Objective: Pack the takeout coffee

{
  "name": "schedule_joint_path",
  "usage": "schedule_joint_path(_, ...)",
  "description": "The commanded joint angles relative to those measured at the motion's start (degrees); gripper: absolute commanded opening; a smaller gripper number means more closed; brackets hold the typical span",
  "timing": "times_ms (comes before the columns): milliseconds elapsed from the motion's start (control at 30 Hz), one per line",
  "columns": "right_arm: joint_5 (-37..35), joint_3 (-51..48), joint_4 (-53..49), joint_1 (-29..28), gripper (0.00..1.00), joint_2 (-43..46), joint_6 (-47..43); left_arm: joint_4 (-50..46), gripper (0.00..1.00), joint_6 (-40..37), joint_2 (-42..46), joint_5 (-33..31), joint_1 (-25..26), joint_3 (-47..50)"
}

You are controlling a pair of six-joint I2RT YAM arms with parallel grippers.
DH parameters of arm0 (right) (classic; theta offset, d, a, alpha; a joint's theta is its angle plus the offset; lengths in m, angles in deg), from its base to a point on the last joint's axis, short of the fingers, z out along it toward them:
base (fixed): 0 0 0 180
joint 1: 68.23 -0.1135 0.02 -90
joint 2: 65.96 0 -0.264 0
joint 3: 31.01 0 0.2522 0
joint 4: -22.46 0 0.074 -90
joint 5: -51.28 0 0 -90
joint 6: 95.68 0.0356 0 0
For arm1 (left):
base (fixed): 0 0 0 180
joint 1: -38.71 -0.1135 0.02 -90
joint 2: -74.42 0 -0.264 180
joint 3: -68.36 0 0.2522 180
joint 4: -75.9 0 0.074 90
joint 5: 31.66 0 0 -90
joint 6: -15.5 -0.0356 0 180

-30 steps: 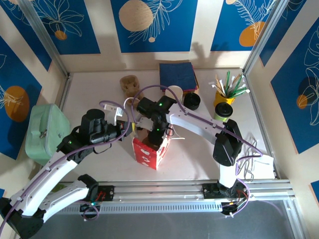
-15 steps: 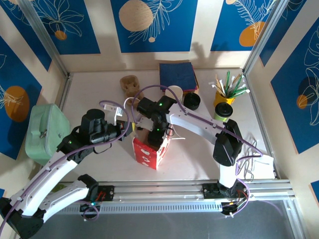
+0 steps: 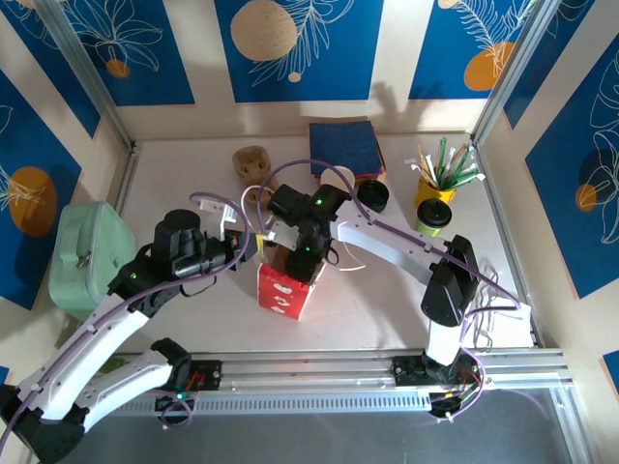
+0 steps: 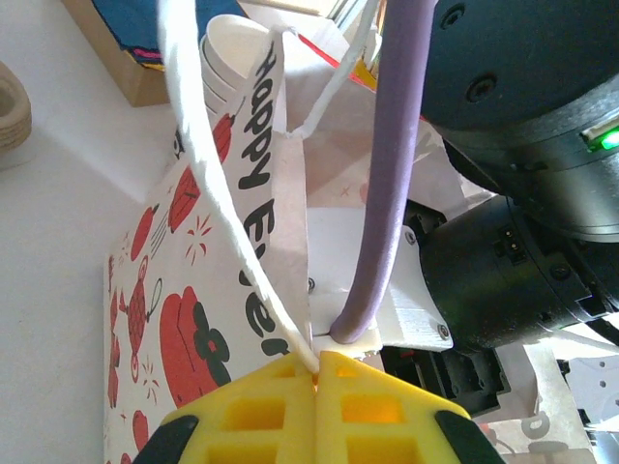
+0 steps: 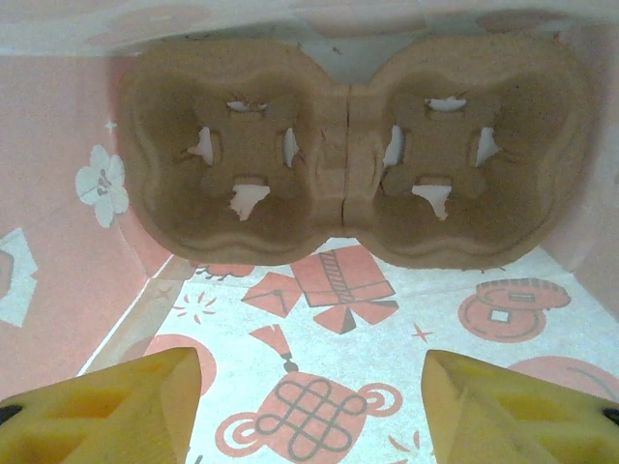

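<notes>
Right wrist: a cup carrier [image 5: 348, 155] sits inside the paper bag [image 5: 58, 203], right pincer [image 5: 309, 398] wide. Left pincer [image 4: 316, 391] clamps the bag's handle [image 4: 208, 184].

Back wall [image 3: 392, 48]: cream, set with blue panels that carry white leaf drawings and tan and orange discs.
Left wall [image 3: 24, 126]: the same cream and blue, with an orange disc on one panel.
Right wall [image 3: 580, 145]: cream and blue again, with an orange disc near the edge of the view.
Frame posts [image 3: 82, 72]: silver aluminium profiles slanting down to the table's back corners.
Table [image 3: 377, 309]: pale, matte, rectangular top, closed in by walls on three sides.
Front rail [image 3: 319, 372]: slotted aluminium bars along the near edge.
Floor [image 3: 338, 440]: dark grey, below the rail.
Light: bright and even, with a soft grey shadow on the back wall.
</notes>
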Motion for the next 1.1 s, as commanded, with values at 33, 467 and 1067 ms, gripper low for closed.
schedule_joint_path(33, 1.8, 2.2, 3.4, -1.2, 0.62, 3.2, 0.8, -1.3, 0.02, 0.6, 0.2, -0.4, 0.3, -1.7)
schedule_joint_path(467, -1.0, -0.3, 2.9, 1.0, 0.60, 5.7, 1.0, -5.3, 0.02, 1.4, 1.8, -8.6, 0.3, -2.0)
schedule_joint_path(1067, -13.3, 18.0, 0.6, -1.7, 0.71, 7.4, 22.0, -4.4, 0.23, 1.9, 1.5, -8.9, 0.3, -1.7)
